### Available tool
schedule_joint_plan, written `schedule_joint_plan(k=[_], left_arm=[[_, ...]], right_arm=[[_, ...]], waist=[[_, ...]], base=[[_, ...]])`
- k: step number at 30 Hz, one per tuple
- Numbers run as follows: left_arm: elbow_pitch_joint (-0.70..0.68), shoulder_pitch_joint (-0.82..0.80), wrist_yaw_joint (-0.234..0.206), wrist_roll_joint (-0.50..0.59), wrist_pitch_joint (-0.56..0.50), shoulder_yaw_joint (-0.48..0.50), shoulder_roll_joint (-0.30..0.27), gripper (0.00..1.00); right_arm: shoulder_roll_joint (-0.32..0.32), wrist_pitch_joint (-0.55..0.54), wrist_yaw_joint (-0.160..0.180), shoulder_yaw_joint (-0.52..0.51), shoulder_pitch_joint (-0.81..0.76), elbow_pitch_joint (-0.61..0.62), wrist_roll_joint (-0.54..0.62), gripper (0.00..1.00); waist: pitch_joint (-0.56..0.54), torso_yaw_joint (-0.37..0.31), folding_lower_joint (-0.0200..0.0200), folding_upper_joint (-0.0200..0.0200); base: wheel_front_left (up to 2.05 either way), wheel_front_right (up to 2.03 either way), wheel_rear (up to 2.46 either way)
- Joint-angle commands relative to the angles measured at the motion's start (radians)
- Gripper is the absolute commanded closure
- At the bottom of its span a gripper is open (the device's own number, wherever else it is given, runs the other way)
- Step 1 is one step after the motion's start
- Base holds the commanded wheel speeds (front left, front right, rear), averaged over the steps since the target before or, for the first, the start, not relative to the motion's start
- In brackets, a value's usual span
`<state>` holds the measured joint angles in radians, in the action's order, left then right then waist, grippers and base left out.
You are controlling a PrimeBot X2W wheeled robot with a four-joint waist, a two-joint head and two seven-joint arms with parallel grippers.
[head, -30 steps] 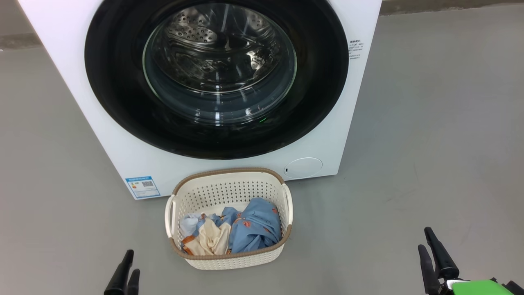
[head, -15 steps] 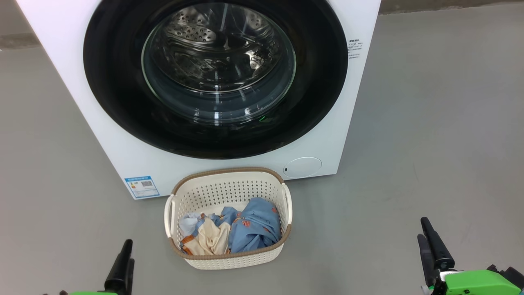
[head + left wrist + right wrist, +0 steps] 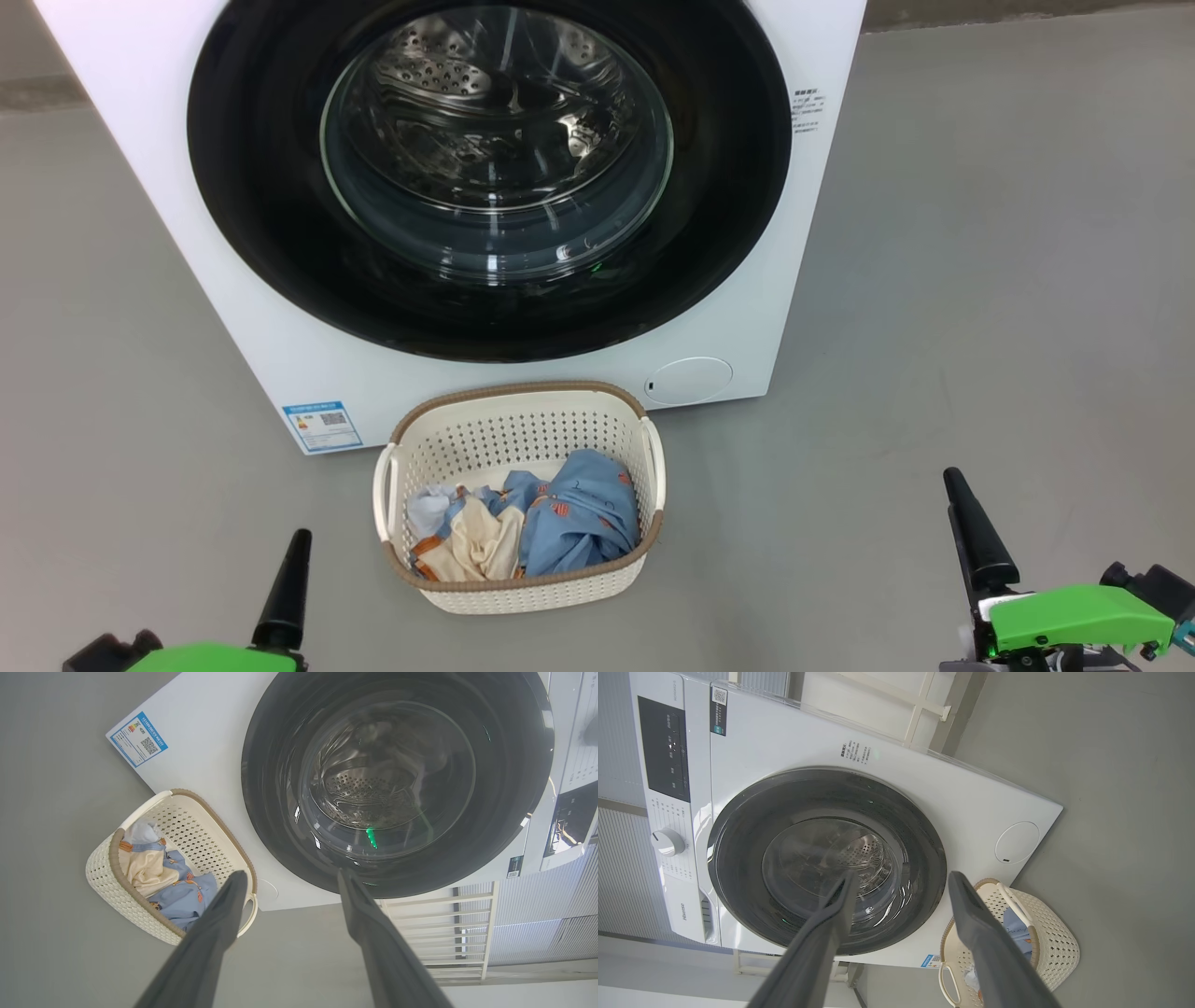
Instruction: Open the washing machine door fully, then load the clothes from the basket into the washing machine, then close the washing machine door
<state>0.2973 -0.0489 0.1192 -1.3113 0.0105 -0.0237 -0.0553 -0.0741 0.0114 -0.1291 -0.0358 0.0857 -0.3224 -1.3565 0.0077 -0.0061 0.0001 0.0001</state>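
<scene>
Grey floor point(image 3: 980, 280), one white washer point(image 3: 822, 233) standing on it, its black door point(image 3: 252, 215) flush w/ the front. Head view gives the blue sticker point(image 3: 322, 426) & round flap point(image 3: 689, 381) low on the front; right wrist view gives the control panel point(image 3: 663, 749) & knob point(image 3: 668, 841). Left gripper point(image 3: 292, 873) and right gripper point(image 3: 903, 875) are both spread wide, holding nothing, touching nothing, well short of the washer. One basket point(image 3: 523, 439) sits just in front of the washer, with the clothes point(image 3: 569, 523) inside: blue, cream and white pieces. Two grippers, one door.
</scene>
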Motion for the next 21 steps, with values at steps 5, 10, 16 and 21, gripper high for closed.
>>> schedule_joint_plan(k=[5,10,16,21], left_arm=[[-0.028,-0.06,0.006,0.11,0.024,-0.003,-0.036,0.0],[-0.025,-0.069,0.006,0.196,0.039,-0.012,-0.041,0.0],[-0.023,-0.078,0.007,0.261,0.054,-0.023,-0.049,0.0],[-0.024,-0.086,0.007,0.331,0.068,-0.03,-0.056,0.0]], right_arm=[[-0.018,0.025,-0.001,0.028,0.061,0.029,0.08,0.0],[-0.024,0.039,-0.001,0.039,0.071,0.027,0.133,0.0],[-0.031,0.054,-0.001,0.053,0.082,0.025,0.193,0.0],[-0.037,0.069,-0.001,0.065,0.093,0.022,0.256,0.0]], waist=[[0.0,-0.001,-0.0001,-0.0001],[0.0,-0.001,-0.0001,-0.0001],[0.0,-0.003,-0.0001,-0.0001],[0.0,-0.004,-0.0001,-0.0001]], base=[[0.0,0.0,0.0],[0.0,0.0,0.0],[0.0,0.0,0.0],[0.0,0.0,0.0]])
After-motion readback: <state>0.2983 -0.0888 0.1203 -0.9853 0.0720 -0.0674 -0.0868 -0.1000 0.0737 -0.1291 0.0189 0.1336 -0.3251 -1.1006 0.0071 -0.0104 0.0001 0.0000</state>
